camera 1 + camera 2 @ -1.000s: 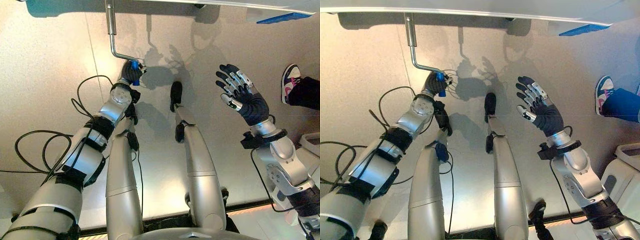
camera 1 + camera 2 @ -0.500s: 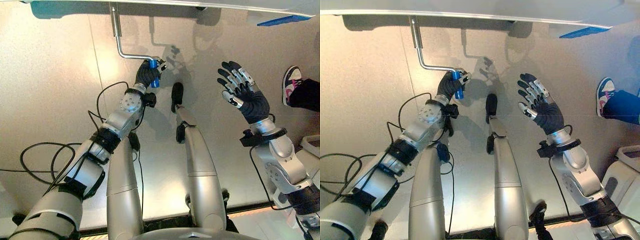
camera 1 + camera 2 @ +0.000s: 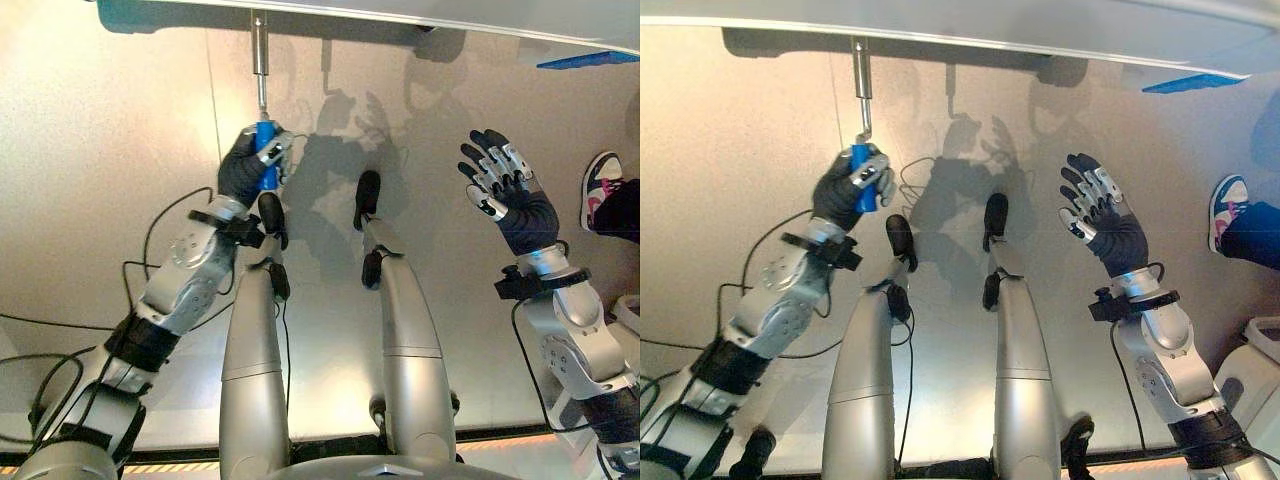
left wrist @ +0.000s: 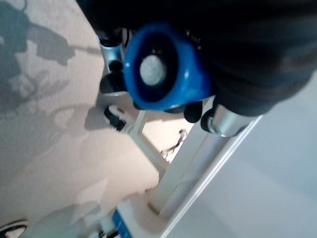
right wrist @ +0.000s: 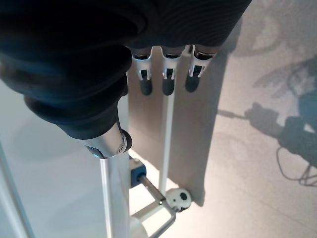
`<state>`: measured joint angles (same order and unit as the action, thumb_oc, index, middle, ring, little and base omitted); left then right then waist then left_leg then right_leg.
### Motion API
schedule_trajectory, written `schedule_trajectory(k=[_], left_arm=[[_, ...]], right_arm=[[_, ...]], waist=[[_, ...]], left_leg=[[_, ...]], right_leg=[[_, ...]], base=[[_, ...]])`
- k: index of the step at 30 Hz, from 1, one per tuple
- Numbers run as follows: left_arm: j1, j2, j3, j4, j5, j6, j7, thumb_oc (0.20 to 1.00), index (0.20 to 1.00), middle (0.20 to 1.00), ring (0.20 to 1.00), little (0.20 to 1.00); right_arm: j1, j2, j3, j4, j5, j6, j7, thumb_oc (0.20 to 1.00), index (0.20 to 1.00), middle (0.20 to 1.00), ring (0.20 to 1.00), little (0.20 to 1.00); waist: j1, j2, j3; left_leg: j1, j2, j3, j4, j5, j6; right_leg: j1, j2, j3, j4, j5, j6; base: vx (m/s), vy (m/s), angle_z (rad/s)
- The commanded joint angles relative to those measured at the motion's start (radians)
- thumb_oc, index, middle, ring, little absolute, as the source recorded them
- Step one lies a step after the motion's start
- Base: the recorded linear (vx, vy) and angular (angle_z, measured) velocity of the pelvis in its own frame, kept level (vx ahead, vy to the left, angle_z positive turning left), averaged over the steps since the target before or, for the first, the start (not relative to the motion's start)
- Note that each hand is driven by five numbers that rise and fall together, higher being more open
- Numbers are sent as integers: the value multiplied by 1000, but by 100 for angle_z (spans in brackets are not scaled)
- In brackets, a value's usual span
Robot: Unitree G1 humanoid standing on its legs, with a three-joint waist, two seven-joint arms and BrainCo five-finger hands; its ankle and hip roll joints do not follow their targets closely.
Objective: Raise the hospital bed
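Note:
The bed's silver crank shaft point(image 3: 259, 45) hangs down from the bed frame's edge point(image 3: 400, 12) along the top. Its blue crank handle point(image 3: 265, 150) sits straight below the shaft. My left hand point(image 3: 243, 172) is shut on that handle, with fingers and thumb wrapped round it. In the left wrist view the handle's round blue end point(image 4: 166, 69) faces the camera, inside my curled fingers. My right hand point(image 3: 505, 190) is held up to the right, away from the crank, fingers spread and holding nothing. The right wrist view shows its straight fingers point(image 5: 168, 74).
A person's shoe point(image 3: 600, 190) and dark trouser leg stand at the right edge on the beige floor. A blue part point(image 3: 590, 60) shows under the bed at the top right. A white bed leg with a caster point(image 5: 178, 197) stands beyond my right hand.
My left hand has turned the crank: the blue handle swung out to the right of the shaft, then round to straight below it. The right hand stayed raised and open.

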<state>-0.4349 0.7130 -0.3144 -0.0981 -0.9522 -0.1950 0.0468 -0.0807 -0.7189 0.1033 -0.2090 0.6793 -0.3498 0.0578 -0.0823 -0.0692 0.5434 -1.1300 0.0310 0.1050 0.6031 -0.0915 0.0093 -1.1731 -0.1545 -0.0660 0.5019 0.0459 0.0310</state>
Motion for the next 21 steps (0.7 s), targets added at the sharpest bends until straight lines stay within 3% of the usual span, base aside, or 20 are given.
schedule_trajectory(k=[1, 6, 11, 15, 17, 19, 21], left_arm=[[47, 1, 100, -170, -25, -129, -36, 200, 200, 200, 200, 200], [120, 28, 224, -164, -5, -164, 1, 200, 200, 200, 200, 200], [191, 80, 345, -88, 118, -186, 84, 200, 200, 200, 200, 200], [221, 172, 371, -40, 289, -162, 144, 200, 200, 200, 200, 200], [210, 179, 363, -11, 327, -154, 165, 200, 200, 200, 200, 200], [134, 182, 317, 93, 460, -126, 218, 200, 200, 200, 200, 200], [109, 178, 301, 111, 476, -123, 221, 200, 200, 200, 200, 200]], right_arm=[[54, -31, -60, -95, 0, -49, 20, 1000, 1000, 1000, 1000, 1000], [70, -34, -82, -95, 8, -52, 27, 1000, 1000, 1000, 1000, 1000], [77, -40, -89, -84, 4, -55, 29, 1000, 1000, 1000, 1000, 1000], [93, -50, -93, -80, -12, -58, 28, 1000, 1000, 1000, 1000, 1000], [91, -52, -87, -78, -18, -60, 27, 1000, 1000, 1000, 1000, 1000], [78, -56, -73, -65, -37, -56, 24, 1000, 1000, 1000, 1000, 1000], [75, -56, -71, -62, -36, -55, 26, 1000, 1000, 1000, 1000, 1000]], waist=[[-4, 67, -23], [6, 74, -23], [14, 85, -23], [18, 90, -23], [17, 89, -23], [9, 83, -23], [7, 81, -23]], left_leg=[[13, 2, -101, -82, 44, -80], [20, 4, -100, -82, 42, -81], [22, 5, -100, -75, 37, -78], [22, 6, -99, -68, 34, -77], [21, 6, -98, -65, 33, -76], [19, 10, -94, -61, 29, -77], [17, 10, -93, -60, 30, -77]], right_leg=[[51, -54, -11, 64, -82, 114], [60, -60, -13, 63, -85, 113], [61, -62, -13, 69, -88, 111], [61, -63, -11, 77, -91, 112], [60, -63, -9, 77, -92, 112], [58, -66, -7, 79, -94, 114], [57, -66, -7, 79, -94, 114]], base=[[0, 0, 0], [0, 0, 0], [0, 0, 0], [4, 4, -1], [5, 4, -2], [0, 0, 0], [0, 0, 0]])
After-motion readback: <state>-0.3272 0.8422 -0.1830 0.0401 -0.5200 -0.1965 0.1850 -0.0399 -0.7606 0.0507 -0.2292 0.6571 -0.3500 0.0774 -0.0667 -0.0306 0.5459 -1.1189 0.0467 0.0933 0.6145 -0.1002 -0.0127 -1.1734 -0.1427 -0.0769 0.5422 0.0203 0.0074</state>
